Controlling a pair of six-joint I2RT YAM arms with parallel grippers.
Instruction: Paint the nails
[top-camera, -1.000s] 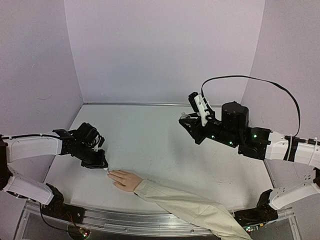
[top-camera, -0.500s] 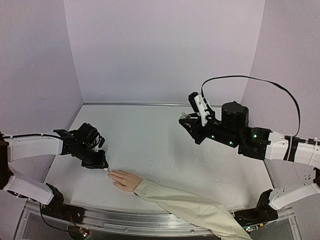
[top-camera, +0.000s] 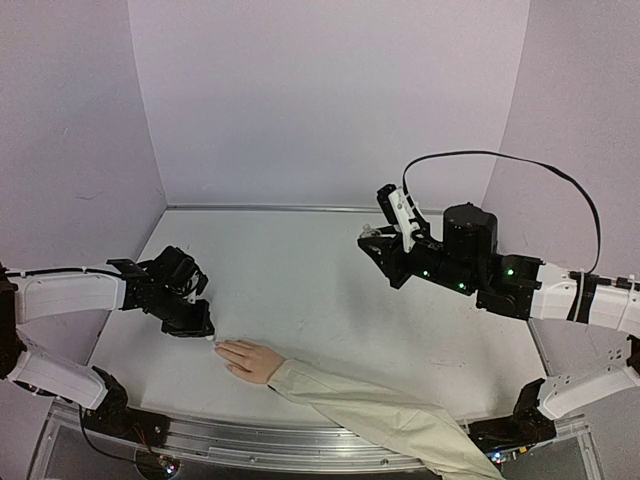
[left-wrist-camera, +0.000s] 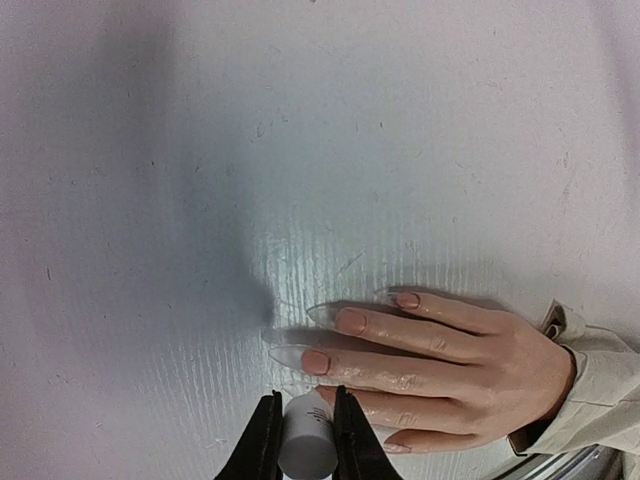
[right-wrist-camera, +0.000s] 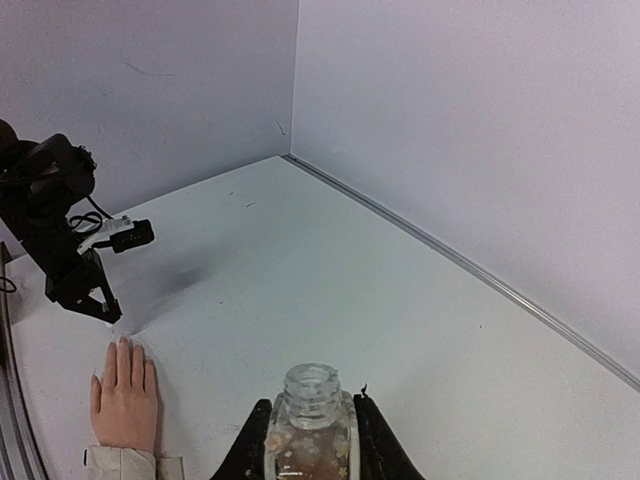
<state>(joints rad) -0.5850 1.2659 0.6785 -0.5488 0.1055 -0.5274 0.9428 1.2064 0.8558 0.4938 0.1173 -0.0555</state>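
The mannequin hand (top-camera: 250, 359) with a beige sleeve (top-camera: 380, 420) lies flat at the table's near side, fingers pointing left. Its nails (left-wrist-camera: 351, 321) are pinkish with long clear tips, seen in the left wrist view. My left gripper (top-camera: 208, 338) is shut on a white brush cap (left-wrist-camera: 307, 443), held right at the fingertips, over one finger of the hand (left-wrist-camera: 440, 360). My right gripper (top-camera: 372, 237) is raised at the right and shut on a small clear bottle (right-wrist-camera: 312, 425) with its cap off. The hand also shows in the right wrist view (right-wrist-camera: 124, 393).
Lilac walls close in the white table (top-camera: 300, 280) at the back and sides. A metal rail (top-camera: 230, 440) runs along the near edge. A black cable (top-camera: 500, 160) loops above the right arm.
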